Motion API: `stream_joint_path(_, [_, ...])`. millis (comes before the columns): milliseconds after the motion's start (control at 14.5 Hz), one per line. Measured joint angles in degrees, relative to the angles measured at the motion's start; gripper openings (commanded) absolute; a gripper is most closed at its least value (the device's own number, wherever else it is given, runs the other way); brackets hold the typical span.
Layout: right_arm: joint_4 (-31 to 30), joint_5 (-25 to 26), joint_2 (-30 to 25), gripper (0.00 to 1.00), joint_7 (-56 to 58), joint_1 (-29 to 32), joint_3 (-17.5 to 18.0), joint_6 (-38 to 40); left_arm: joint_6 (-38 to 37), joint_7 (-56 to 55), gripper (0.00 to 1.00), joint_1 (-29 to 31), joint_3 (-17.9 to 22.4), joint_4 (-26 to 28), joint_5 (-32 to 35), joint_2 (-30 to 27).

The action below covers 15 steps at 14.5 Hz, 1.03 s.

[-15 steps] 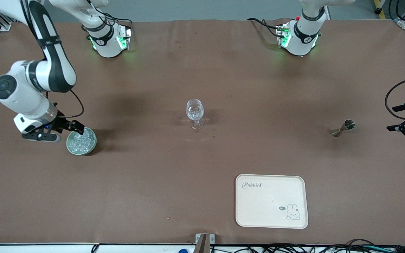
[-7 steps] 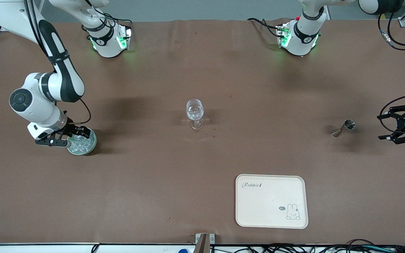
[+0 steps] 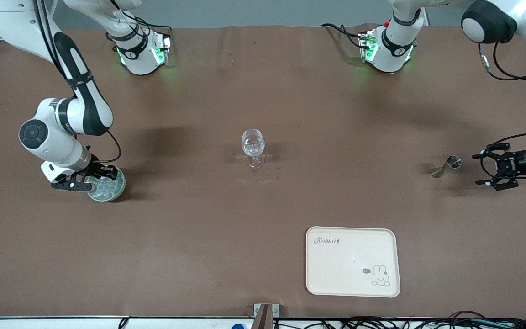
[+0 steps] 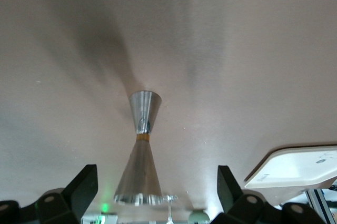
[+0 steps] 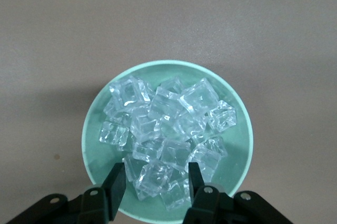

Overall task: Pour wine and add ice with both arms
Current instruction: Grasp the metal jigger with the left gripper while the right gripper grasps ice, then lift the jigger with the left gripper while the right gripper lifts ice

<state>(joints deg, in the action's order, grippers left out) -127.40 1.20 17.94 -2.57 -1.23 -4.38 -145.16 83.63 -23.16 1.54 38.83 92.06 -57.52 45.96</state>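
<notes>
Right gripper (image 5: 152, 184) is coming down over the green bowl (image 3: 118, 188) at the right arm's end of the table. Its fingers (image 5: 115, 186) are still above the ice (image 5: 160, 140), partly closed. They do not pinch a cube yet.

Left gripper (image 3: 486, 170) is beside the metal measuring cup (image 3: 445, 166) at the left arm's end, fingers spread wide, holding nothing. In the left wrist view the cup (image 4: 139, 153) lies between the open fingers.

The wine glass (image 3: 253, 147) stands mid-table, well apart from both. The tray (image 3: 352, 261) lies nearer the front camera.

Risks as we judge them:
- Cube is slick and crowded by its neighbours, so an off-centre squeeze could shoot it out or drag a second cube over the rim.
- Fingers pressing the bowl wall could tip or slide the bowl.
- The measuring cup is narrow-waisted and top-heavy, so a finger touching first on one side could knock it over.
- The glass has a thin stem, so a dropped cube or a bump could topple it.
</notes>
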Motion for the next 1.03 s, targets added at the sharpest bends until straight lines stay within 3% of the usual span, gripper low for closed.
stream_joint_path(275, [0.0,0.0,0.8,0.48,0.0,0.0,0.0,-0.4,-3.4,4.7,1.00,0.1,0.0,0.7,-3.7,5.0])
stream_joint_path(757, [0.0,0.0,1.2,0.44,0.0,0.1,0.0,-0.3,-5.9,7.8,1.00,0.8,0.0,5.3,-10.4,6.0])
stream_joint_path(1033, [0.0,0.0,1.4,0.28,0.0,0.1,0.0,-0.3,-6.6,7.2,1.00,0.8,-0.1,6.3,-13.7,6.4])
